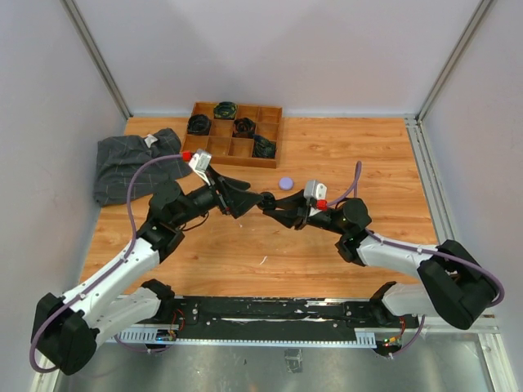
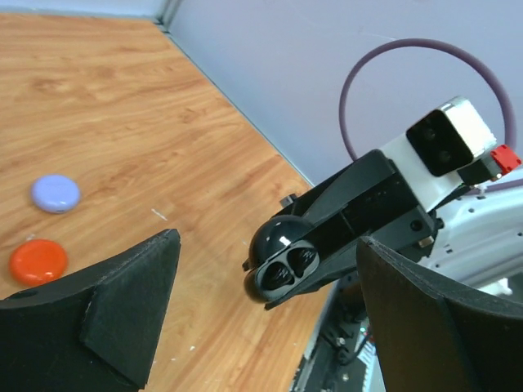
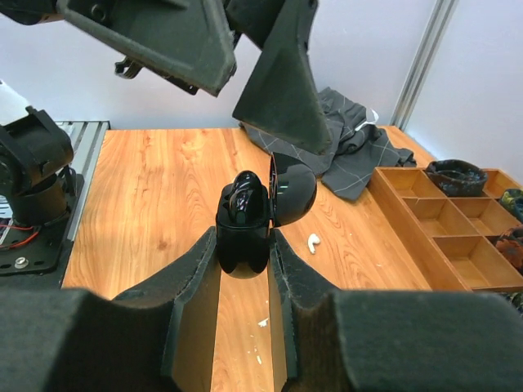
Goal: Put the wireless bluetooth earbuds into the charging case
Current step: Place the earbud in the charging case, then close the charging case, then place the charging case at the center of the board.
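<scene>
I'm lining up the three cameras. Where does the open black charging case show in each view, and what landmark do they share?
Top external: black charging case at mid-picture, raised above the wood.
Left wrist: lower centre, held out by the right gripper, open side facing the camera.
Right wrist: centre, clamped between that gripper's own fingers, lid swung open.
Shared landmark: the wooden tabletop, seen in all three.
</scene>
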Action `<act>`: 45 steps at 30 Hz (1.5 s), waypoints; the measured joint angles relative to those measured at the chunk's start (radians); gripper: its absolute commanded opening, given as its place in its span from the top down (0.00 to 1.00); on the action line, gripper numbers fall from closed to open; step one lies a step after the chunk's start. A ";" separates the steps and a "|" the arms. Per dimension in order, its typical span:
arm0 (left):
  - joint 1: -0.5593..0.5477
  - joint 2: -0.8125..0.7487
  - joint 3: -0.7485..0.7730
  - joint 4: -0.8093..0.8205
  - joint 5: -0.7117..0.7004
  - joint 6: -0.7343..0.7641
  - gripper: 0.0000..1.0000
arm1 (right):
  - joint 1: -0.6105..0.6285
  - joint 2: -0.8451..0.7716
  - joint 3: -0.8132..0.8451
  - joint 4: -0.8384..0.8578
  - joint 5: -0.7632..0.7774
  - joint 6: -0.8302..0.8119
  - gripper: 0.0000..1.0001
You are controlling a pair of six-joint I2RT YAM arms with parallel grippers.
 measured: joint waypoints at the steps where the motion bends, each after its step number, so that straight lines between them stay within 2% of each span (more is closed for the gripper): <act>1: 0.002 0.015 0.010 0.002 0.017 -0.014 0.06 | 0.000 0.003 0.001 -0.002 -0.007 0.002 0.99; 12: 0.013 0.223 0.045 0.096 0.226 -0.169 0.18 | 0.000 0.016 0.017 -0.022 -0.040 0.020 0.99; 22: 0.018 0.221 0.043 0.221 0.344 -0.208 0.31 | -0.009 0.060 0.031 -0.029 -0.053 0.056 0.99; 29: 0.018 0.186 0.043 0.243 0.389 -0.195 0.29 | -0.024 0.080 0.034 -0.079 -0.057 0.084 0.99; 32: 0.018 0.144 0.044 0.146 0.343 -0.133 0.26 | -0.045 0.082 0.034 -0.099 -0.058 0.106 0.99; 36: 0.018 0.090 0.067 -0.052 0.179 -0.029 0.23 | -0.090 0.082 0.034 -0.159 -0.045 0.139 0.99; 40: 0.018 0.053 0.082 -0.248 -0.082 0.062 0.17 | -0.148 0.074 0.038 -0.278 -0.014 0.169 0.99; 45: 0.020 0.044 0.076 -0.395 -0.385 0.124 0.12 | -0.234 0.072 0.094 -0.505 0.054 0.209 0.99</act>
